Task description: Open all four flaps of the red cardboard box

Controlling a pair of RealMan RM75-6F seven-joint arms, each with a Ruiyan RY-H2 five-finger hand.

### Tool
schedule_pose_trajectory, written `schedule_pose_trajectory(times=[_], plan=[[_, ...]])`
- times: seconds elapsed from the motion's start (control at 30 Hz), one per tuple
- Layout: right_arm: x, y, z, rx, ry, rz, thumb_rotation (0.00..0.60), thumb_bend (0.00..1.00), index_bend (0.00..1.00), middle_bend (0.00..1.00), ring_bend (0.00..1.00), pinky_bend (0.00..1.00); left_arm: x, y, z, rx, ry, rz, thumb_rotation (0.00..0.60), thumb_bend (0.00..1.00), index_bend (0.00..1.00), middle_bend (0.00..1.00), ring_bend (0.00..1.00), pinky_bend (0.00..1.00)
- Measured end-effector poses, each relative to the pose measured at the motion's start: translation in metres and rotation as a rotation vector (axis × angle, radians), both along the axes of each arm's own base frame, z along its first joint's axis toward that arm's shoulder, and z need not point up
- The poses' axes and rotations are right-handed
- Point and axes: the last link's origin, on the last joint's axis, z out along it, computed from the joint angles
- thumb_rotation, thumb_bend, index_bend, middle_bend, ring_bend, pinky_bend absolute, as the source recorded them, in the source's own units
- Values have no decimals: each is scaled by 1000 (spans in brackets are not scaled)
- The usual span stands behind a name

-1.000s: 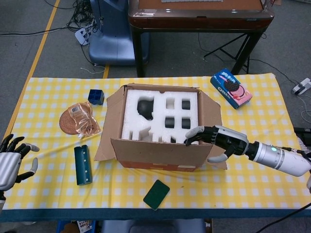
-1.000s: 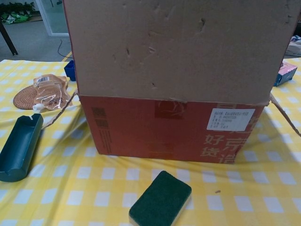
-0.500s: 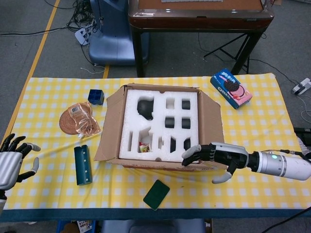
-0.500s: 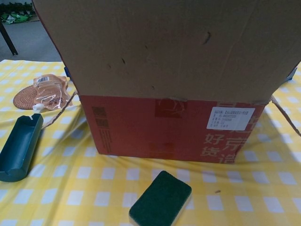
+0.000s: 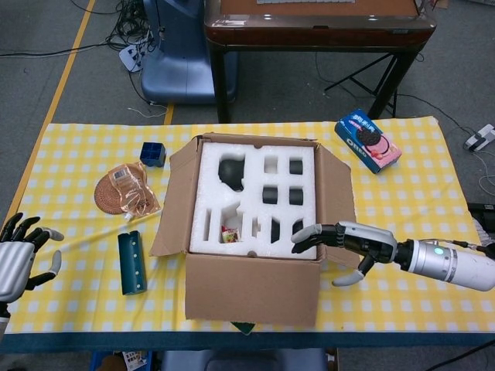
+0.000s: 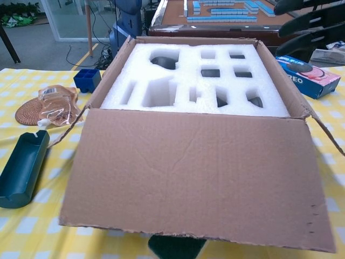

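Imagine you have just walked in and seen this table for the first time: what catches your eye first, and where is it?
The big cardboard box in the middle of the yellow checked table stands out, its near flap folded down toward the camera and white foam insert with dark cut-outs exposed. The right hand reaches over the box's near right corner. The left hand hovers at the table's left edge, fingers spread, holding nothing.
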Motion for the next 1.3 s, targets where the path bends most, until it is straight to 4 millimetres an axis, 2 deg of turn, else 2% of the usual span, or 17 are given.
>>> schedule_pose_trajectory(times=[0.2, 0.5, 0.8, 0.97, 1.13, 1.3], plan=[[-8, 0, -4, -201, 151, 1, 600, 175, 180, 236, 178, 120, -2, 2, -1, 6, -4, 6, 421, 542, 471, 360, 145, 0], [-27, 11, -8, -568, 409, 63, 600, 186, 180, 236, 178, 120, -10, 2, 3, 49, -15, 26, 424, 542, 469, 360, 145, 0], [-60, 40, -14, -884, 686, 119, 600, 225, 180, 236, 178, 120, -20, -4, 4, 84, -14, 49, 424, 542, 452, 360, 145, 0], [-81, 63, -17, -1030, 823, 111, 600, 225, 180, 236, 178, 120, -21, -8, 3, 95, -18, 47, 423, 542, 442, 360, 145, 0], [-100, 88, -21, -1107, 875, 42, 600, 225, 180, 236, 178, 120, -21, -15, 2, 120, -34, 37, 424, 543, 437, 360, 145, 0], [-110, 97, -20, -1138, 886, 6, 600, 225, 180, 236, 178, 120, -23, -22, -1, 135, -47, 43, 423, 542, 436, 360, 145, 0]])
